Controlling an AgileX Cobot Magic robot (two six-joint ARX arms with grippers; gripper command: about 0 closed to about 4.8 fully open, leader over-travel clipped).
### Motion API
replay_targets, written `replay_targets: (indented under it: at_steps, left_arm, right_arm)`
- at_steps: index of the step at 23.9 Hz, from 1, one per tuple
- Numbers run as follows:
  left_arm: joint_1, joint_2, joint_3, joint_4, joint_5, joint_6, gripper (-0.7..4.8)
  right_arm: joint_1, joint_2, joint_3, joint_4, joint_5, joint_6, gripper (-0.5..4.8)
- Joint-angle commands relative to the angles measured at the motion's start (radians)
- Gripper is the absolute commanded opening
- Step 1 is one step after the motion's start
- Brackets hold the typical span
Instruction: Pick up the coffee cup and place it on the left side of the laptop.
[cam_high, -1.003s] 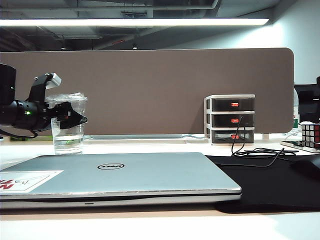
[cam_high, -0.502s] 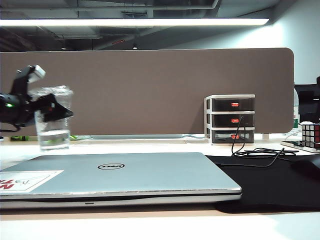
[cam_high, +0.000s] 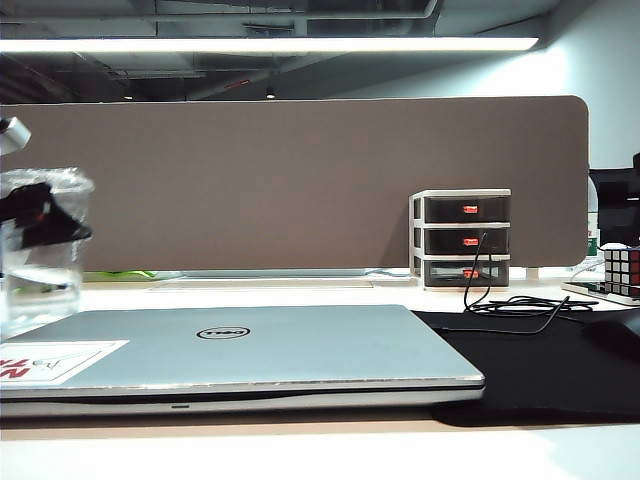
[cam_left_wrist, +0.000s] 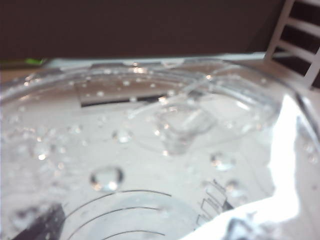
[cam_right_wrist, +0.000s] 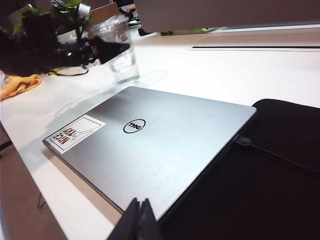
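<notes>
The coffee cup, clear plastic with a lid and a little water, is at the far left of the exterior view, beyond the left end of the closed silver laptop. My left gripper is shut on its upper half, black fingers on either side. In the right wrist view the cup hangs or stands past the laptop corner, base near the white table; contact is unclear. The cup's wet lid fills the left wrist view. My right gripper is shut and empty over the laptop's near edge.
A brown partition closes the back. A small drawer unit, a black cable, a Rubik's cube and a black mat are on the right. An orange cloth lies behind the left arm.
My left gripper has carried the cup leftward and toward the exterior camera, from behind the laptop's left part to the frame's left edge. The right arm stayed still.
</notes>
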Motion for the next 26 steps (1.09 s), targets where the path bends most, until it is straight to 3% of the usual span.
replay_targets:
  at_steps: [1, 5, 8, 12, 20, 26]
  left_arm:
    - [0.007, -0.039, -0.071, 0.053, -0.027, 0.013, 3.98]
    - [0.009, -0.066, -0.159, 0.121, -0.058, 0.008, 3.98]
    - [0.009, -0.105, -0.275, 0.239, -0.150, -0.009, 3.98]
    - [0.012, -0.112, -0.335, 0.346, -0.195, -0.009, 3.98]
    - [0.012, -0.112, -0.344, 0.369, -0.236, -0.007, 4.00]
    - [0.012, -0.112, -0.344, 0.370, -0.235, -0.007, 4.66]
  right_arm:
    - [0.001, -0.002, -0.006, 0.010, -0.002, -0.002, -0.01]
    - [0.001, -0.002, -0.006, 0.010, -0.003, -0.002, -0.01]
    - [0.001, -0.002, -0.006, 0.010, -0.006, -0.002, -0.01]
    - [0.001, -0.002, -0.006, 0.011, -0.009, -0.002, -0.01]
    - [0.001, -0.002, -0.006, 0.011, -0.010, -0.001, -0.01]
    - [0.000, -0.002, -0.006, 0.011, -0.010, -0.001, -0.01]
